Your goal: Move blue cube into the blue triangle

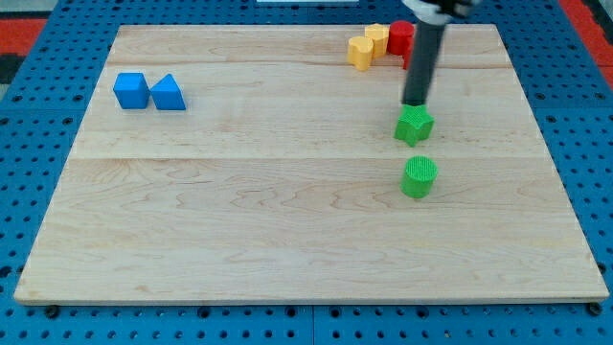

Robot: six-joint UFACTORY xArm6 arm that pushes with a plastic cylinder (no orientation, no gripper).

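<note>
The blue cube [131, 90] sits near the view's upper left of the wooden board [239, 211]. The blue triangle [168, 94] lies right beside it on its right, touching or nearly touching. My tip [416, 103] is far off at the view's right, just above the green star-shaped block [414, 126]. The rod rises from there toward the view's top.
A green cylinder [419, 177] lies below the green star. Two yellow blocks [361, 52] [377, 38] and a red cylinder [400, 36] cluster at the view's top right, partly behind the rod. Blue pegboard surrounds the board.
</note>
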